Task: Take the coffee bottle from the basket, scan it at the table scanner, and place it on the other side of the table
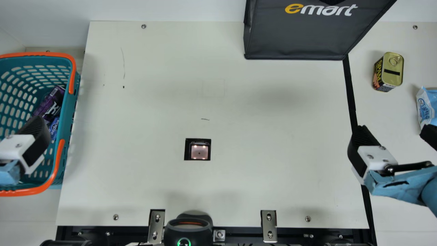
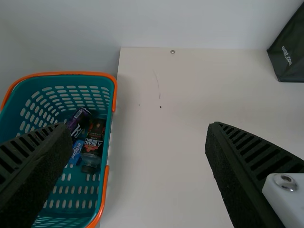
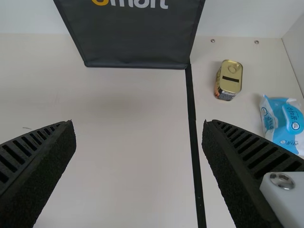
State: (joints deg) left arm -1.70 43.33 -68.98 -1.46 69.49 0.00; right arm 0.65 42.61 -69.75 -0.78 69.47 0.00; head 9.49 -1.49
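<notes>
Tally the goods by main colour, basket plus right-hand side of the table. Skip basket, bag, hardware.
Purple: 1 (purple item in the basket)
Dark: 1 (dark bottle, basket)
Blue: 2 (blue item, basket; blue-and-white packet, right)
Gold: 1 (gold-topped tin, right)
Total: 5 visible

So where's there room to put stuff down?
Between the teal plastic basket and square black scanner, and from there to the long black strip. More crowded: inside the basket, and around the gold-topped can and blue-white packet.
</notes>
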